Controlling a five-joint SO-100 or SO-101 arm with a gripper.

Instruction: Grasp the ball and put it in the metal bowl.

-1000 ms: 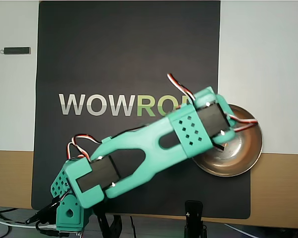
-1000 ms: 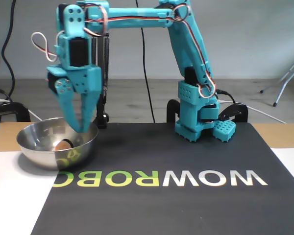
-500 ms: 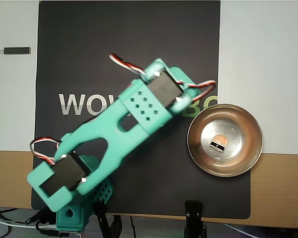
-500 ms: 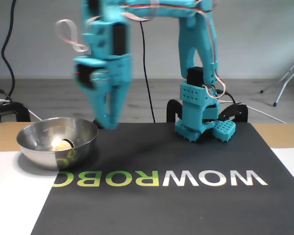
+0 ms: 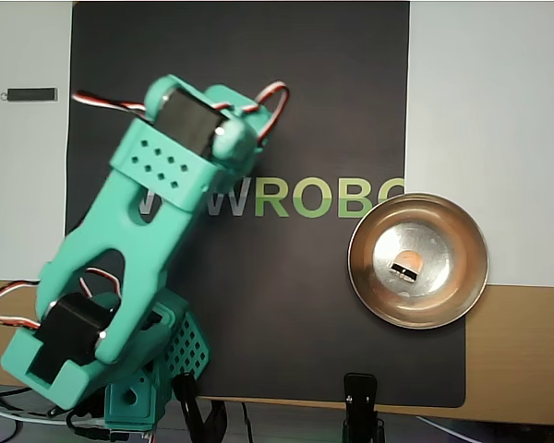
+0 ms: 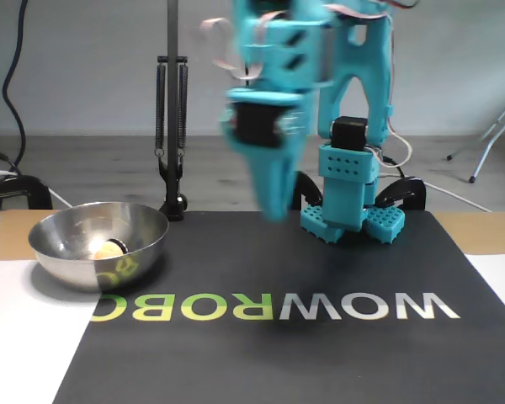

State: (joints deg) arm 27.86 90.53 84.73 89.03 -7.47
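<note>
The orange-peach ball [image 5: 408,263] lies on the bottom of the metal bowl [image 5: 463,268]; the fixed view also shows the ball [image 6: 109,248] inside the bowl [image 6: 71,263]. The bowl stands at the mat's right edge in the overhead view and at the left in the fixed view. My teal gripper [image 6: 273,206] hangs point-down above the middle of the black mat, well away from the bowl. It is blurred, its jaws look closed into one wedge, and it holds nothing. In the overhead view my arm [image 5: 157,212] hides the fingertips.
A black mat [image 6: 337,353] with WOWROBO lettering covers the table, with white sheets [image 5: 489,111] on both sides. The arm's base [image 6: 349,215] stands at the mat's far edge. A clamped stand with springs [image 6: 172,126] rises behind the bowl. A small dark stick [image 5: 30,93] lies on the left sheet.
</note>
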